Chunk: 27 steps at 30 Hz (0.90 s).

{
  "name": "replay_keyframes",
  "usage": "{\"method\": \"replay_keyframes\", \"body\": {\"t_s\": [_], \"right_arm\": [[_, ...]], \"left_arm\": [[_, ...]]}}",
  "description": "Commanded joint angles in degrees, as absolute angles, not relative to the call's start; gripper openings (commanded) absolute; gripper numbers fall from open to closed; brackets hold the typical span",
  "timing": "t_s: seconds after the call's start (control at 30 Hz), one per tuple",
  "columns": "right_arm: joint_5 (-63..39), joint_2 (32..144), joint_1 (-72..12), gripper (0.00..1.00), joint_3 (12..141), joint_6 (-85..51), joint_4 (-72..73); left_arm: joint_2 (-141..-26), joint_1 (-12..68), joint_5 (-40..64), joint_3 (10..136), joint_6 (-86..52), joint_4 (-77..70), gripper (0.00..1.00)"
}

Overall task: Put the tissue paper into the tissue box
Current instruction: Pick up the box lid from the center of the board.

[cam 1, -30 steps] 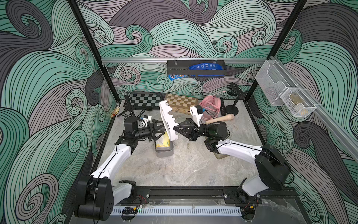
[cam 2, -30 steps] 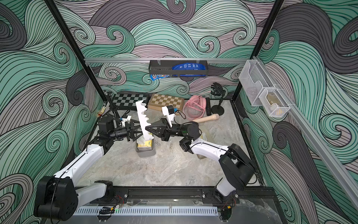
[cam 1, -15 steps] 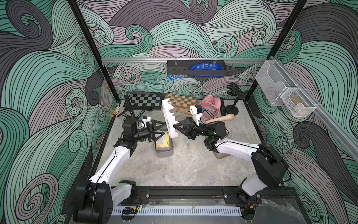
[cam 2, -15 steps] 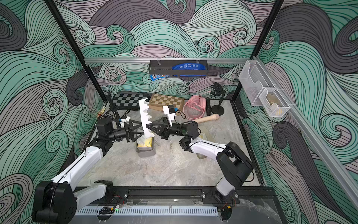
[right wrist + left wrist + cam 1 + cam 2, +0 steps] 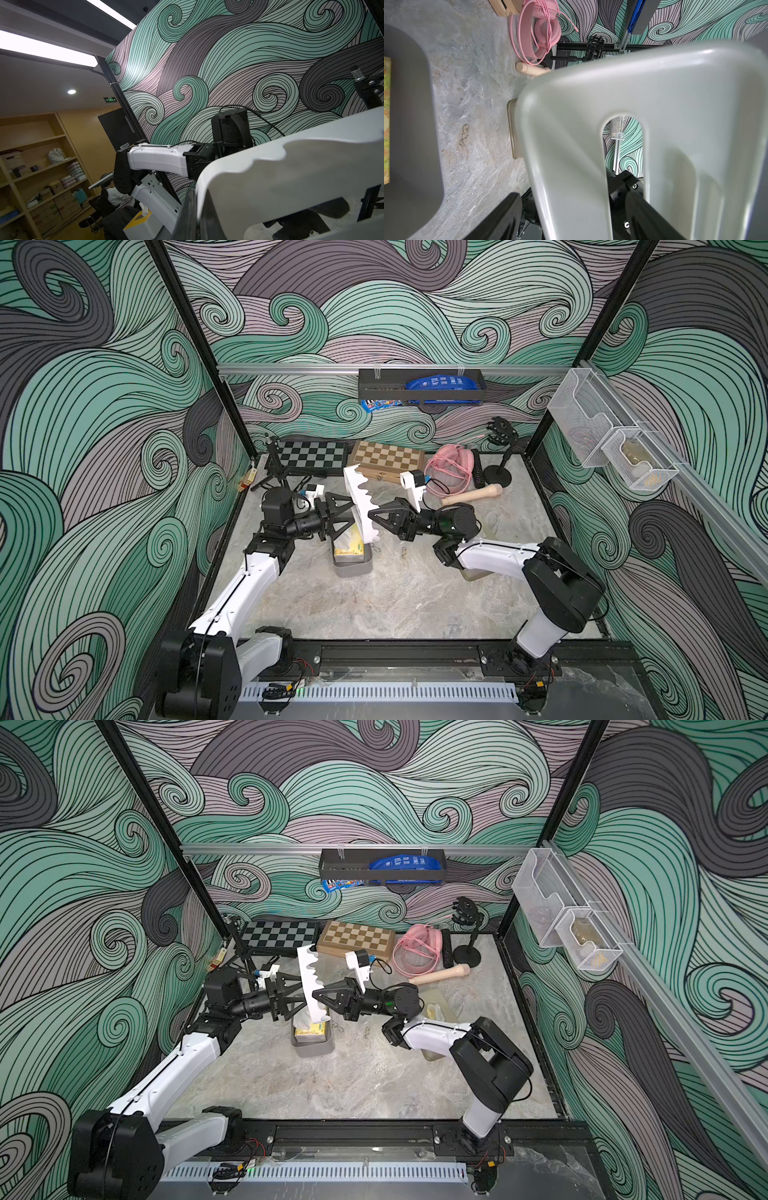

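Lid: a glossy white moulded plastic lid (image 5: 359,497), long, with a scalloped rim. The left wrist view shows a rounded slot in it. It stands steeply tilted above the tissue box.
Tissue box: a matte grey tissue box (image 5: 353,568) with rounded corners, open on top, resting on the marbled grey desk (image 5: 395,597).
Tissue paper: the tissue paper (image 5: 348,546) is a yellow pack with a crumpled white sheet poking out. It sits inside the tissue box, under the lid's lower end.
Right gripper: the right gripper (image 5: 372,515) has its black fingers pinched together on the scalloped edge.
Left gripper: the left gripper (image 5: 345,517) has its fingers spread wide at the lid's other face. Contact is unclear.
Change: the lid hangs slightly lower than a second ago, and neither gripper's finger spread has changed.
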<state>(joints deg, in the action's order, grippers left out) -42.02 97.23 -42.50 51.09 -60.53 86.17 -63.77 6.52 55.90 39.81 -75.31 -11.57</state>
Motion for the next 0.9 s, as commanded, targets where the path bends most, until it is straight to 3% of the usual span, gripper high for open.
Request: {"method": "replay_keyframes", "body": {"t_s": [0.0, 0.2, 0.67, 0.8, 0.87], "right_arm": [[-40.4, 98.8, -43.1, 0.0, 53.3, -64.3, 93.6], [-39.7, 100.1, -43.6, 0.0, 54.3, -66.6, 96.4], [-38.8, 100.5, -44.1, 0.0, 51.3, -67.9, 98.3], [-39.6, 100.5, -43.5, 0.11, 50.9, -67.4, 96.7], [-40.1, 99.6, -42.1, 0.26, 49.8, -67.1, 95.7]], "left_arm": [[-63.1, 6.9, 56.1, 39.1, -76.8, -14.9, 0.82], [-63.4, 6.8, 55.7, 38.6, -77.2, -16.2, 0.78], [-64.6, 6.8, 55.4, 40.5, -75.1, -15.8, 0.5], [-64.4, 6.7, 54.7, 42.0, -70.7, -10.8, 0.47], [-64.5, 6.7, 53.1, 44.8, -64.6, -3.2, 0.46]]}}
